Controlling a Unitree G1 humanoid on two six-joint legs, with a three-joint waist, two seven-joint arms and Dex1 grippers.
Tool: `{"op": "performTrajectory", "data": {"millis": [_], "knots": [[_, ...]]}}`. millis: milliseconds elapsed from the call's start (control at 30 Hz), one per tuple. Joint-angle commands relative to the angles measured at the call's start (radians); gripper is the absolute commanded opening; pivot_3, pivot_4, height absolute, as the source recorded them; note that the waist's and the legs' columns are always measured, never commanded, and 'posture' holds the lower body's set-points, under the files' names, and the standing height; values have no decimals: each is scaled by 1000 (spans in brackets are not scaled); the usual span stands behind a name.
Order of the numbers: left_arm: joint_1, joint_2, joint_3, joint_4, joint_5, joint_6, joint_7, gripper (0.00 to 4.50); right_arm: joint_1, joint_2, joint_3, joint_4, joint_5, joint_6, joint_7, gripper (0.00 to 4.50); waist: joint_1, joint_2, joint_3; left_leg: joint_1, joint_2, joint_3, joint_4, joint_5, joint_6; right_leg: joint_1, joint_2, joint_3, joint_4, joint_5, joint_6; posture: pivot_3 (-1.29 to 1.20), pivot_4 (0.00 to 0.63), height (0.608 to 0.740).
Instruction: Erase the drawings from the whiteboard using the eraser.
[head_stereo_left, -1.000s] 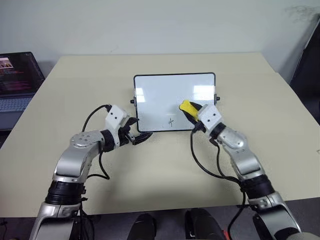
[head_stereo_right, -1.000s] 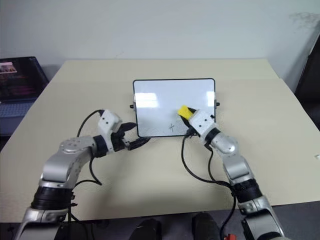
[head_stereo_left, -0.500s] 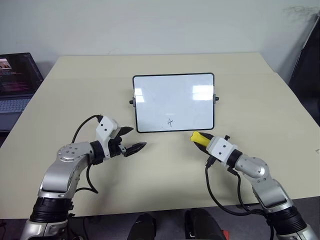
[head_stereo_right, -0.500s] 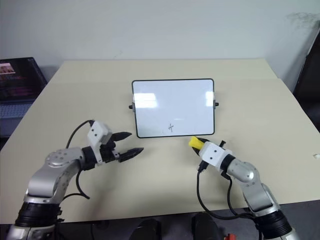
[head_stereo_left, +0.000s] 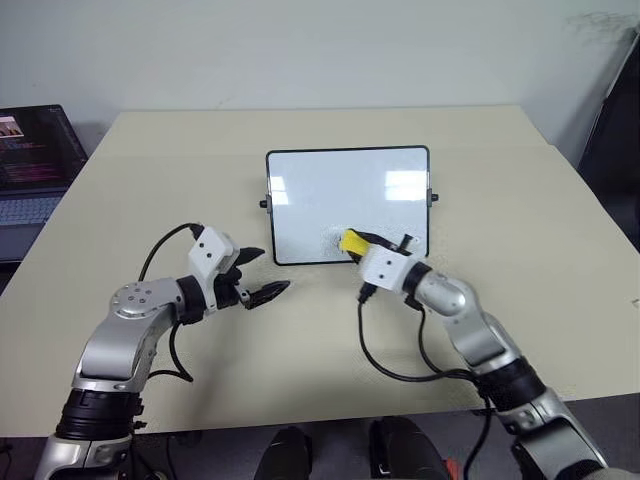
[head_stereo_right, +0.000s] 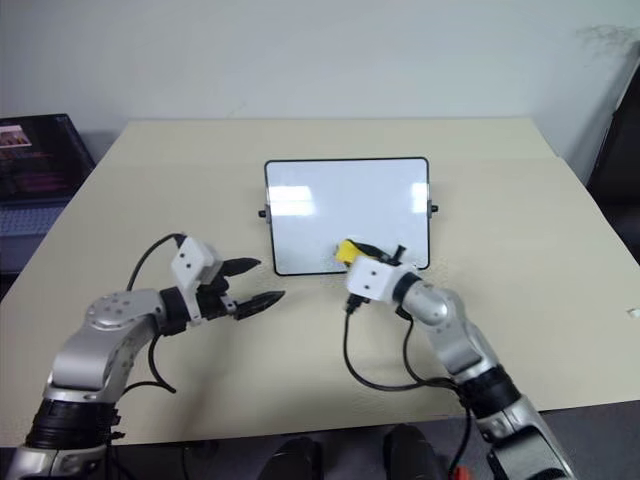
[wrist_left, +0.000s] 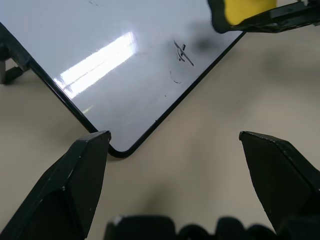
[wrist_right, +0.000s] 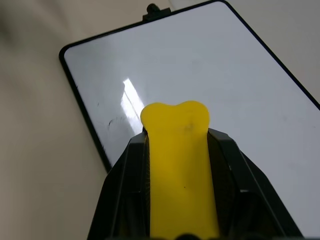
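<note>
Whiteboard (head_stereo_left: 347, 203) erasing partly done

Whiteboard is lying mid-bench (head_stereo_left: 150, 180). Right pincer (head_stereo_left: 356, 244), clamping the eraser (wrist_right: 181, 170), is hovering at the whiteboard's near edge beside the drawings (wrist_left: 182, 52). Cross squiggle and small ticks are remaining; elsewhere the whiteboard is looking clean. Left pincer (head_stereo_left: 268, 292) is waiting, jaws apart, off the whiteboard's near-left corner.

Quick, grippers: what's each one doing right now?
Left gripper: open, holding nothing, near the whiteboard's corner.
Right gripper: shut on the eraser, at the board's near edge.
</note>
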Motion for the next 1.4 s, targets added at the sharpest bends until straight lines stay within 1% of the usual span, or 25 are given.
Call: {"op": "performTrajectory", "data": {"millis": [33, 167, 333, 500, 700, 833, 900, 1033, 1200, 1400], "knots": [[-20, 13, -2, -15, 3, -21, -10, 4500, -81, 48, 22, 65, -15, 10, -9, 1215, 0, 0, 0, 0, 0, 0, 0, 0, 0, 0, 0, 0, 0, 0, 0, 0, 150, 740], [-26, 9, -10, -11, 8, -24, -13, 4500, -160, 106, 45, 161, -20, -5, -12, 1215, -1, 0, 0, 0, 0, -1, 0, 0, 0, 0, 0, 0, 0, 0, 0, 0, 150, 740], [-27, 6, -15, -6, 11, -31, -18, 4500, -294, 190, 50, 353, -16, -11, -41, 1213, -4, 0, 0, 0, 0, 0, 0, 0, 0, -1, 0, 0, 1, 0, -1, 0, 150, 740], [-27, 9, -13, 3, 10, -45, -24, 4500, -341, 195, 63, 474, -36, -25, -57, 1213, -7, 0, 0, 0, 0, -1, -1, 0, 0, -1, -1, 0, 1, 0, -1, 0, 150, 740], [-26, 8, -15, 27, 13, -70, -32, 4500, -324, 188, 56, 528, -31, 0, -58, 1210, -11, 0, 0, 0, 0, -1, -1, 0, 0, -1, -1, 0, 2, 0, -1, 0, 150, 740], [-33, 3, -19, 36, 9, -81, -40, 4500, -298, 141, 40, 516, -25, 5, -53, 1210, -8, 0, 0, 1, 0, -2, 1, 0, 0, -1, -1, -1, 4, 1, -1, 0, 150, 740], [-37, 3, -20, 42, 5, -83, -49, 4500, -253, 81, 36, 490, -31, -3, -40, 1209, -1, 0, 0, 1, -1, -2, 2, 0, 0, 0, -1, -1, 3, 1, -1, 0, 150, 740], [-45, 2, -24, 51, 4, -84, -59, 4500, -185, -4, 34, 444, -32, -7, -29, 1206, 6, -1, -1, 2, -3, -6, 4, 0, 0, 5, 0, -1, 2, 1, 0, 0, 150, 740], [-56, -2, -30, 51, 5, -79, -64, 4500, -127, -78, 20, 407, -30, -5, -28, 1203, 5, -1, -1, 3, -3, -6, 4, 1, 1, 6, 0, -1, 3, 1, 0, 0, 150, 740], [-60, 2, -31, 43, 1, -70, -69, 4500, -92, -141, 9, 387, -37, -16, -29, 1203, 5, -1, -2, 5, -3, -5, 4, 6, 3, 8, 1, -1, 3, 5, 5, 0, 150, 740]]}}
